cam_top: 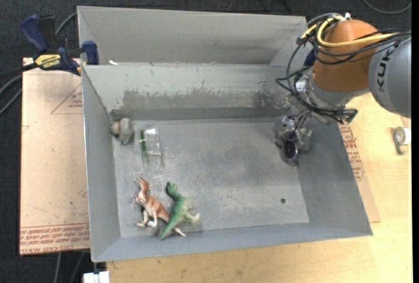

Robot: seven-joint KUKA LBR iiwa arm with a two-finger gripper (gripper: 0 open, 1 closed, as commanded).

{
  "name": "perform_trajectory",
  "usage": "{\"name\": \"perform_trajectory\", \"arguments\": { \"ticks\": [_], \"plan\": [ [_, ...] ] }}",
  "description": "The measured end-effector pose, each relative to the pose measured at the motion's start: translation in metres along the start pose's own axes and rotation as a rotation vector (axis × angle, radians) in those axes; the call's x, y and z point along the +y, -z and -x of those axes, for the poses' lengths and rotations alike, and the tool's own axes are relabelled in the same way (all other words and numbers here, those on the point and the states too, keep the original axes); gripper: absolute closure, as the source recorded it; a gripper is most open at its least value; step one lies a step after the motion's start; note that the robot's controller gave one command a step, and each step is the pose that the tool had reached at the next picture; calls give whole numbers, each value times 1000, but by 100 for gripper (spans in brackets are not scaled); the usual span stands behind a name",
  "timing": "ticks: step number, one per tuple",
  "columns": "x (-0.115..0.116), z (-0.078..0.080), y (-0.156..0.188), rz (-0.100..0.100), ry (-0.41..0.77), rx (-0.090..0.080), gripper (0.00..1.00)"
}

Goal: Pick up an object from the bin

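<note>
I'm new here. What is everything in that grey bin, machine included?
orange dinosaur: one, orange-brown toy, floor's near-left corner
green dinosaur: one, green toy, close beside the orange one, on its right
clear plastic piece: one, see-through, left of floor
rounded lump: one, grey-beige, far-left corner
dark speck: one, black, right of floor
bin: one, grey metal
gripper: one, dark, low over the floor's far right
arm: one, grey with orange cover, reaching from the right

"KU" legible on grey arm point(391, 82).
</note>
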State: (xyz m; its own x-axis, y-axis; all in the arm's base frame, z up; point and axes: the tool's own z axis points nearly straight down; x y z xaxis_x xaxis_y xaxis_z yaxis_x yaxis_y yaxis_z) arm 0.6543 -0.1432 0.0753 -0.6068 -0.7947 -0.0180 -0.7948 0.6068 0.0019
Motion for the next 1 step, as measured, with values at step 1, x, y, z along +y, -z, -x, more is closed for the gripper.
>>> {"name": "perform_trajectory", "arguments": {
  "ticks": [1],
  "plan": [
    [0, 0, 15, 0, 0, 1, 100]
  ]
}}
